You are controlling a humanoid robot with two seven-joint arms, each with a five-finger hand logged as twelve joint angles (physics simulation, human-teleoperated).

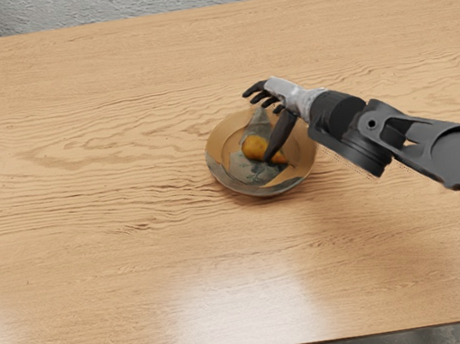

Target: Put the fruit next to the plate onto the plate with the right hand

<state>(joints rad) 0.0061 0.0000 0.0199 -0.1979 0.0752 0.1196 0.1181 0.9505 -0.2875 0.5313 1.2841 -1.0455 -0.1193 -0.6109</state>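
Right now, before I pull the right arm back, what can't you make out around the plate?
- Head view: whether the right hand grips the fruit or only overlaps it.
- Head view: the fruit's right side and the plate's upper-right rim, covered by the hand and its forearm.
- Whether the fruit rests on the plate: this single view cannot settle it.
- Left arm: out of view.

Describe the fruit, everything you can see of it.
The fruit is small, rounded and orange-yellow with a smooth, slightly glossy skin. It lies inside the plate, a little right of the middle, on the plate's greyish inner surface. One dark finger of the right hand slants across its right side and hides part of it. A sliver of orange shows beyond that finger. The other fingers are spread over the plate's far rim, away from the fruit. Whether the dark finger touches the fruit cannot be told.
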